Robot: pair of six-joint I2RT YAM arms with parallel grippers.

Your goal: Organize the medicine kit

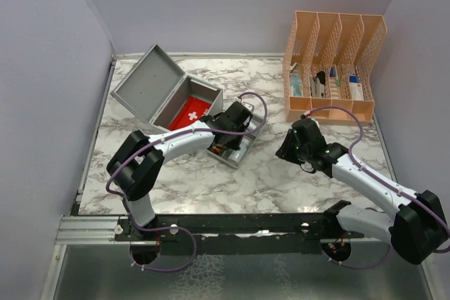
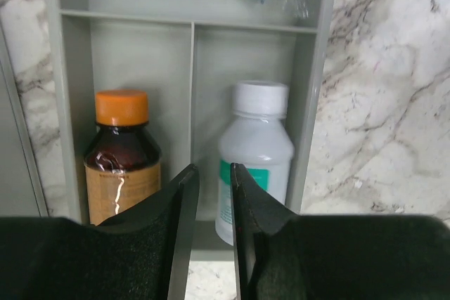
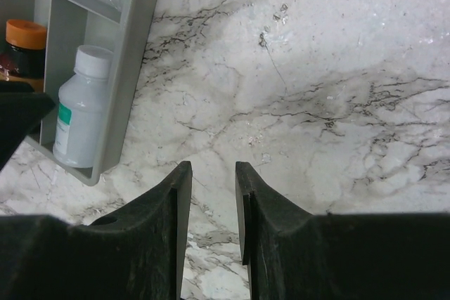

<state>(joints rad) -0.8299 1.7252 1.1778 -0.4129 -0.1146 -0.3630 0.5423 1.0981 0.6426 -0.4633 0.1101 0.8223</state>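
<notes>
I am hovering my left claw [image 2: 214, 173], slightly apart, empty, over grey divided tray [image 2: 313, 103]; white plastic bottle [image 2: 254, 149] lying right of centre, cap up-frame.

Grey divided tray [image 2: 313, 68], brown bottle [image 2: 123, 163] and white bottle [image 2: 254, 152] in neighbouring compartments, left tool [image 2: 214, 170] narrowly parted

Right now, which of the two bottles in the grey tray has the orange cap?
The brown bottle, left of the divider in the left wrist view; the white bottle beside it has a white cap.

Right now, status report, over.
Left tool, right tool: narrowly open, empty. Grey metal case open. Grey divided tray outside it, holding orange-capped brown bottle, white bottle.
</notes>
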